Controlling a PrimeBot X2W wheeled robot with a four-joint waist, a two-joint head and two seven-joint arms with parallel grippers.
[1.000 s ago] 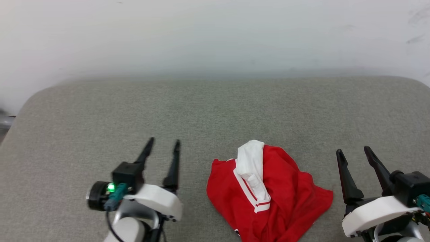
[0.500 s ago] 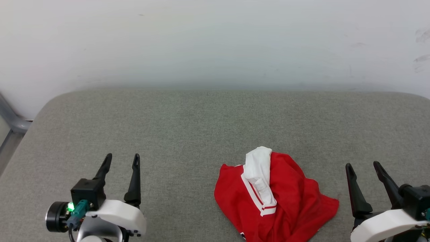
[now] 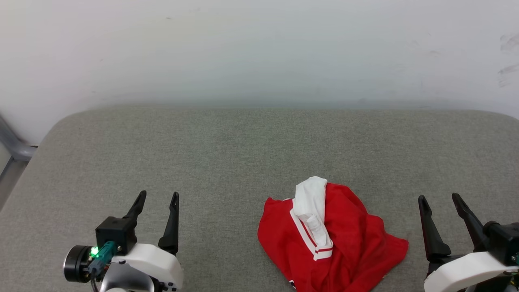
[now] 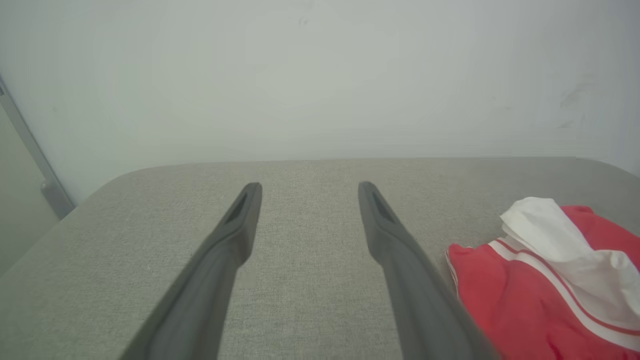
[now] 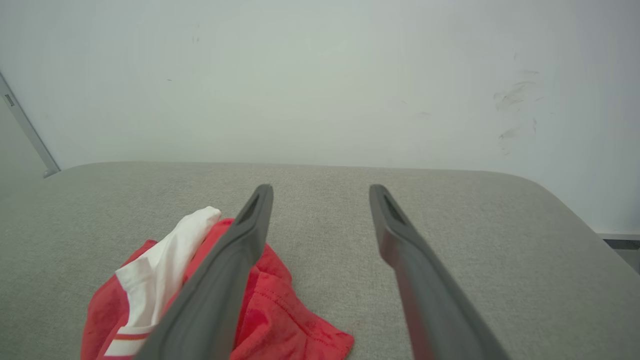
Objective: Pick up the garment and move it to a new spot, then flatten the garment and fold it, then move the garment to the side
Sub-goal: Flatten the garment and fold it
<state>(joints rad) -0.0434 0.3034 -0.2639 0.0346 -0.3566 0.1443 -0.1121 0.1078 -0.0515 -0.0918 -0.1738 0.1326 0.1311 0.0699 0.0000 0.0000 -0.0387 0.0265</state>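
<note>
1. The garment point(image 3: 348, 247) sits in a crumpled heap on the grey fabric worktop point(image 3: 259, 146), near the front edge and a bit right of centre in the head view. It's not flat at all, just bunched up.
2. It's mostly red, with a white sleeve point(image 3: 310, 198) flopped over the top of the pile and a red-and-white striped trim point(image 3: 305, 237) running diagonally beside it. Can't make out any lettering from here.
3. The left gripper point(image 3: 158, 194) is down at the lower left, jaws spread wide with nothing between them. It's well apart from the garment, with bare worktop in between.
4. A little green light point(image 3: 94, 251) glows on the left wrist.
5. The right gripper point(image 3: 438, 196) is at the lower right, also spread wide and holding nothing. It's just beside the garment's right edge, not touching it.
6. In the right wrist view one finger crosses in front of the red cloth, but that's just overlap in the picture. The head view shows a gap.
7. Behind the worktop is a plain pale wall point(image 3: 259, 52) with a few dark scuff marks point(image 5: 515, 105) on the right side.
8. A grey metal bar point(image 3: 14, 149) pokes in at the far left edge.
</note>
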